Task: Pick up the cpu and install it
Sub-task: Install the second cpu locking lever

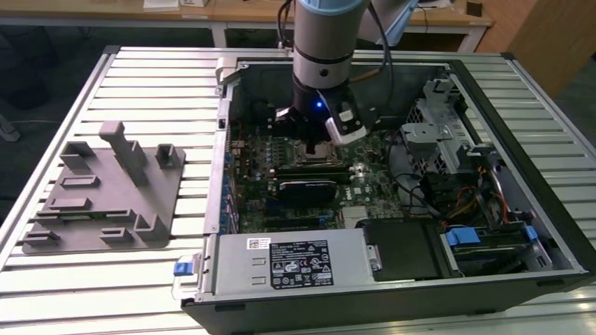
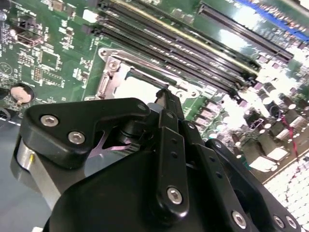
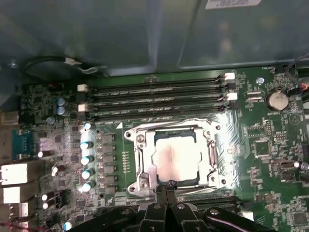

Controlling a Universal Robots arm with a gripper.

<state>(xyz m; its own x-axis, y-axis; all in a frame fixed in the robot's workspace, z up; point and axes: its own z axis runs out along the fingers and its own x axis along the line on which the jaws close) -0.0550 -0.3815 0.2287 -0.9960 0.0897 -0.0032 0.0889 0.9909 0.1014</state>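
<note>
Open black desktop computer case [image 1: 521, 230] on slatted metal table [image 1: 139, 279]. Green motherboard [image 3: 270, 140] inside. Shiny silver-grey square cpu [image 3: 175, 159] seated in metal-framed socket [image 3: 137, 145]. Black gripper [image 3: 167, 186] fingers clenched together, empty, at socket's edge.

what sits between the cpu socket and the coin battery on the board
In the first wrist view, bare green circuit board with tiny components lies between the metal-framed socket and round silver coin battery.

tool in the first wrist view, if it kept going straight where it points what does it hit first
Probably the cpu lying in the socket frame: the tool points down at its near edge. How far above it the tips are is unclear.
</note>
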